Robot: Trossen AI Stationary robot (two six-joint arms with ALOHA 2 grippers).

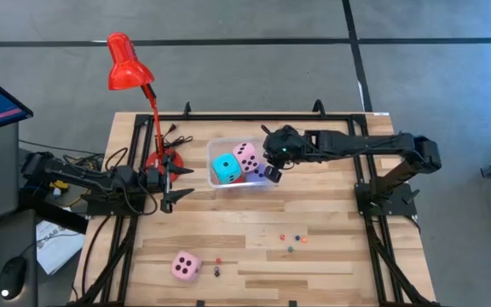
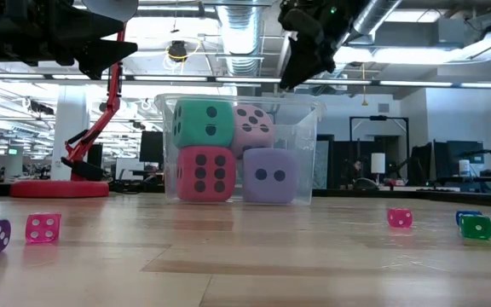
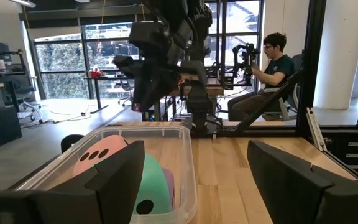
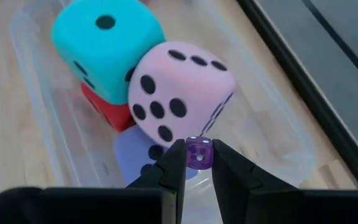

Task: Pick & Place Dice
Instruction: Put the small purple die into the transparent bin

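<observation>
A clear bin (image 1: 215, 182) at the table's middle holds big dice: cyan (image 1: 225, 168) and pink (image 1: 246, 156) on top, red (image 2: 203, 173) and lavender (image 2: 269, 175) beneath. Another pink big die (image 1: 186, 266) lies on the table near its front left. My right gripper (image 4: 199, 155) hangs over the bin's right end (image 1: 271, 173), shut on a small purple die (image 4: 199, 152). At the bin's left, beside the lamp base, my left gripper (image 1: 177, 185) is open and has nothing in it; its wrist view looks along the bin (image 3: 185, 168). My right gripper pinches the small purple die by two opposite faces (image 4: 191, 153) between its two fingertips (image 4: 174, 163). The fingers slant down from the table's right side. The die is lifted clear, above the lavender die (image 4: 129, 152) in the bin.
Several small dice lie loose on the table: some right of centre (image 1: 290, 240), two near the front left (image 1: 217, 267). A red desk lamp (image 1: 129, 64) stands on its base (image 1: 162, 162) left of the bin. A person (image 3: 272, 68) sits beyond the table.
</observation>
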